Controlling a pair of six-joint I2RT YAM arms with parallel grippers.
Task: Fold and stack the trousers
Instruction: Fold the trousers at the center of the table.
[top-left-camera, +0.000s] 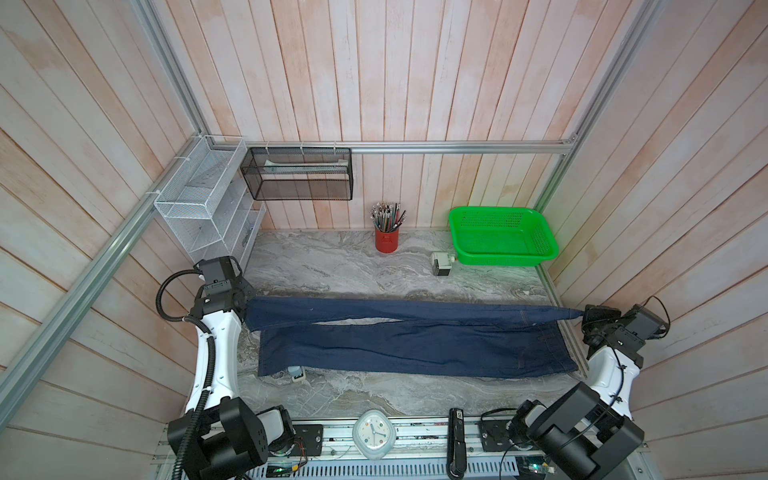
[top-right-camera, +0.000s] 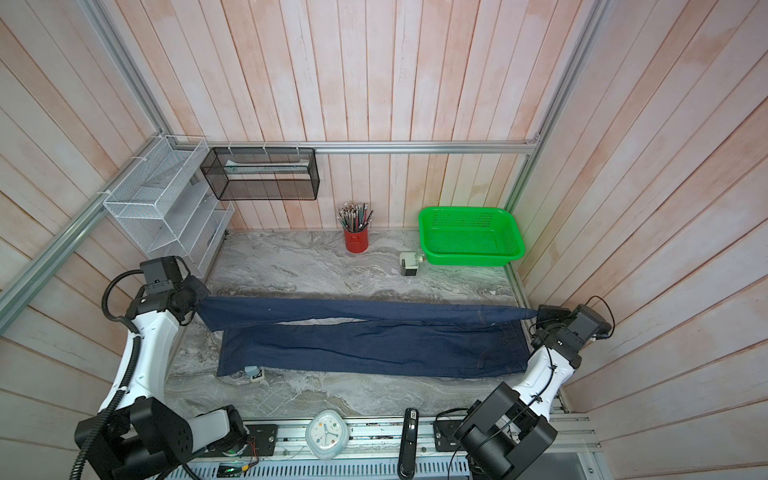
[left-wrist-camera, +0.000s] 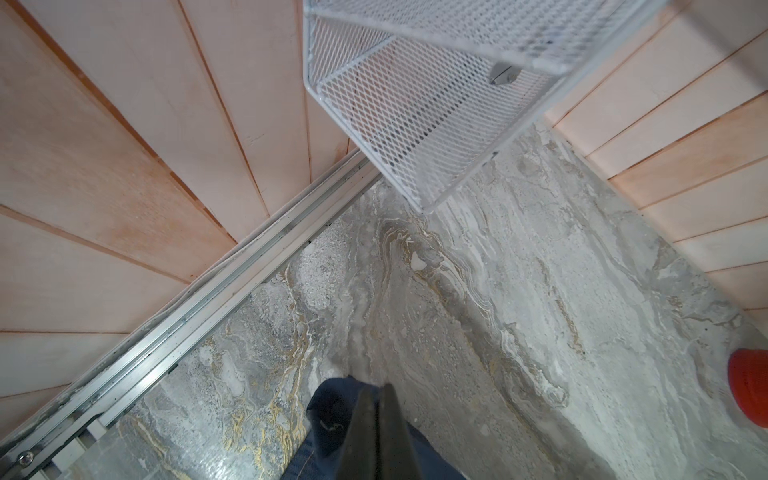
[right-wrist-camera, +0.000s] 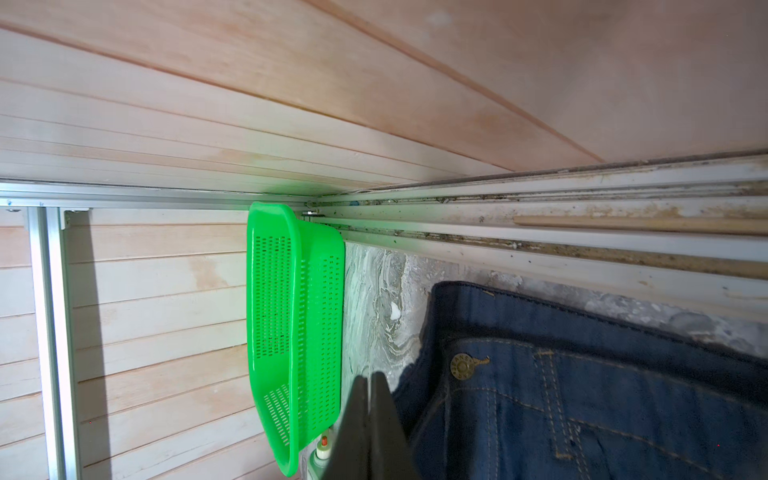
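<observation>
Top views both show the left hand clamped on a leg hem of the trousers, which lie lengthwise across the surface. The right hand pinches the waist corner. Between them the far leg is stretched taut and lifted, likely so it can be laid over the near leg.

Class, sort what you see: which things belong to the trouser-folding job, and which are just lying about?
Job: trousers, left gripper, right gripper, both clamped on them.
Lying about: green basket, red pencil pot, clock, white mesh rack, black mesh shelf.
</observation>
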